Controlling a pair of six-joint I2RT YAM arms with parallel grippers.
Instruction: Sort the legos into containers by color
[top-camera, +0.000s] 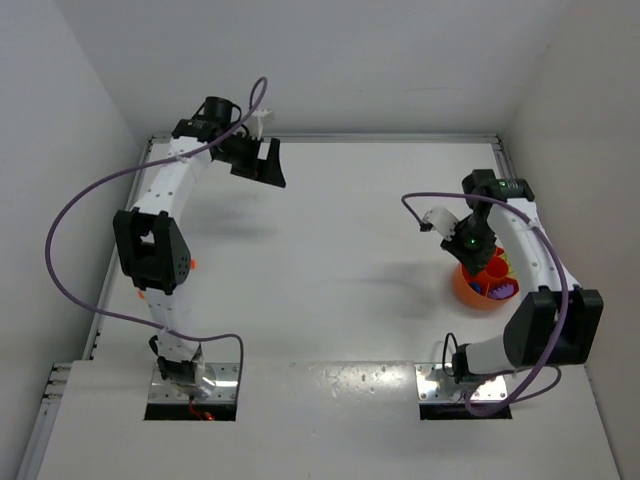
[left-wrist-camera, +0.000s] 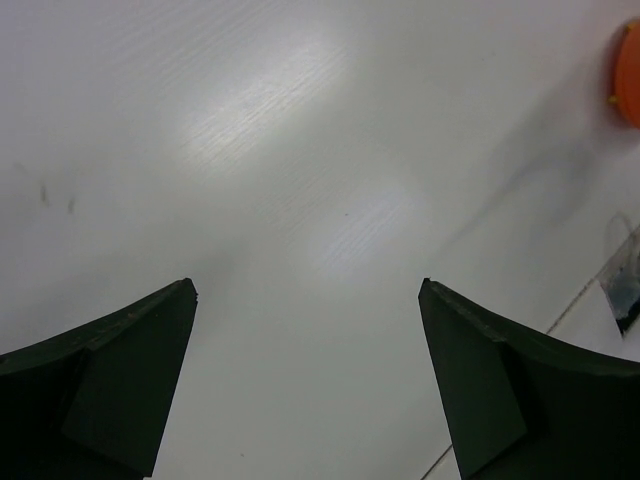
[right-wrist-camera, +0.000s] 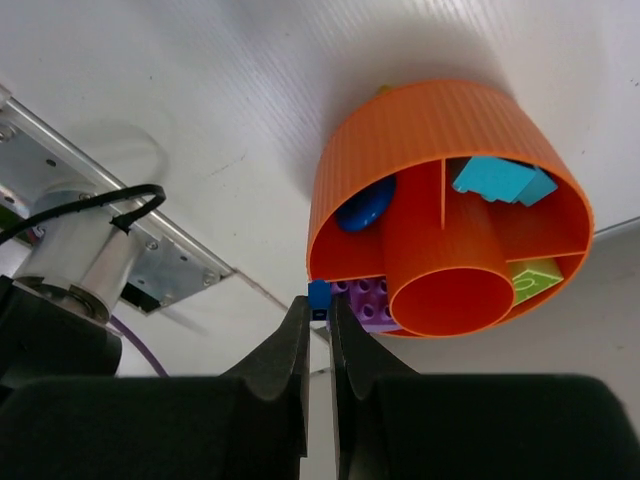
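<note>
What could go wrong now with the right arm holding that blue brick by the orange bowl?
1. The right tool pinches the blue brick only at its fingertips, so it might slip early.
2. The brick sits above the bowl by the compartment holding the blue piece. Released here, it could land in the wrong section or outside.

Left arm (top-camera: 170, 185): white tubular links, black boxy joint housings. Right arm (top-camera: 530, 230): same white-and-black build, with a small green indicator light (top-camera: 468, 241) on the wrist. Each arm carries a thin purple looping cable (top-camera: 55, 250). Bare-metal base plates (top-camera: 225, 378), screw holes visible. Left gripper (left-wrist-camera: 307, 290) and right gripper (right-wrist-camera: 318, 303): matte black, wedge-shaped fingers. Thin black cable (right-wrist-camera: 100, 205) near the right wrist.
</note>
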